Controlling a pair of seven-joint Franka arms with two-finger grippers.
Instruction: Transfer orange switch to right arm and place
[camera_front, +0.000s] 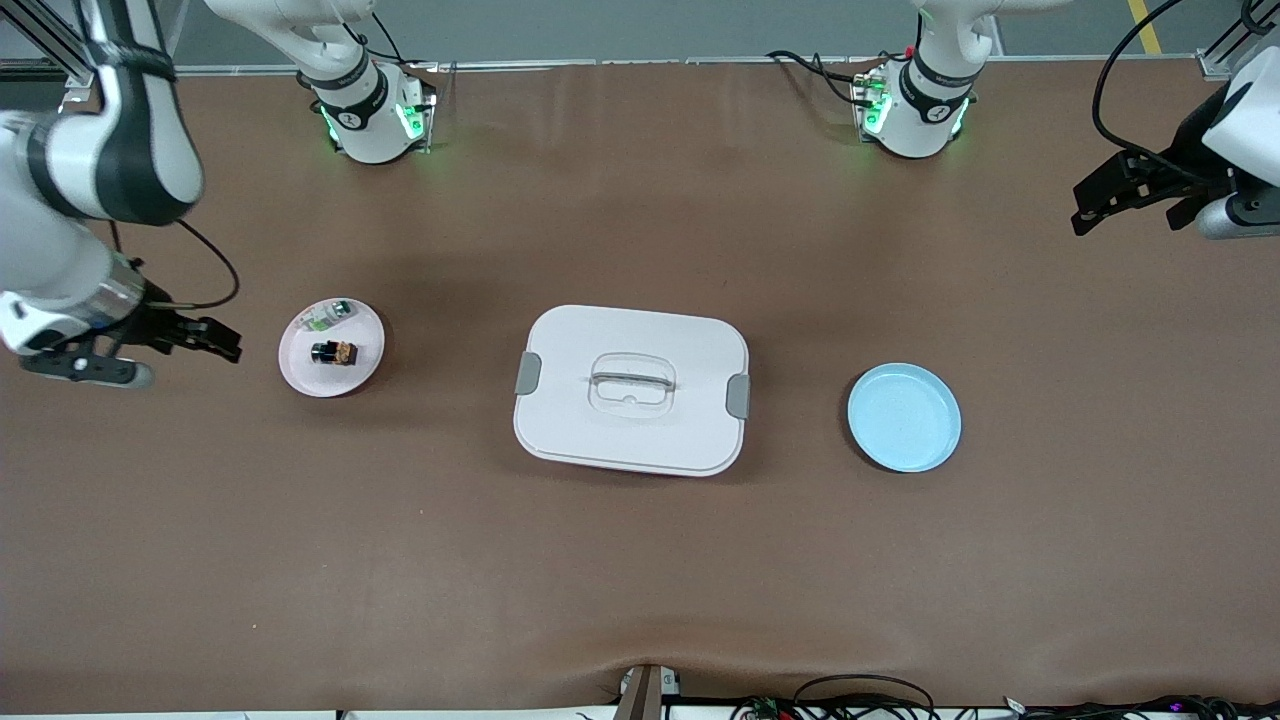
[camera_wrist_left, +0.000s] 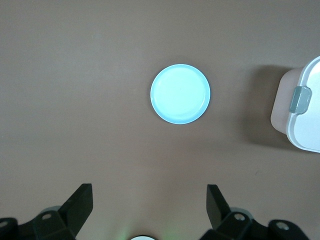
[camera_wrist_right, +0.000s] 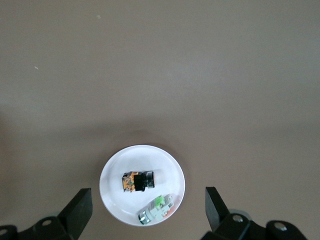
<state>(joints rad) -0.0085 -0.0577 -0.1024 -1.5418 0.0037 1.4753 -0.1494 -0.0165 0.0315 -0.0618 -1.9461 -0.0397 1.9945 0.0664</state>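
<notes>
- On the white plate (camera_front: 296, 368), toward the right arm's end of the counter (camera_front: 640, 560) from the lidded white box (camera_front: 632, 390), lies the orange switch (camera_front: 334, 352), on its side near the plate's middle.
- Sharing that plate is a small green-and-white part (camera_front: 331, 314), just beside the switch and farther from the front camera; I must not mistake it for my target.
- My right claw (camera_front: 205, 338) hovers beside the plate, on the side away from the box, fingers spread wide, holding nothing.
- My left claw (camera_front: 1125, 195) waits with its fingers wide and empty at the left arm's end of the counter, past the blue plate (camera_front: 904, 417), which lies bare beside the box.
- To grasp well, I judge a claw should come straight down over the switch, fingers straddling its short black body, clear of the green-and-white part and the plate's rim.
- A centred grip should leave one end free for the handover.
- No brand, label or writing is readable on the box, plates or parts.
</notes>
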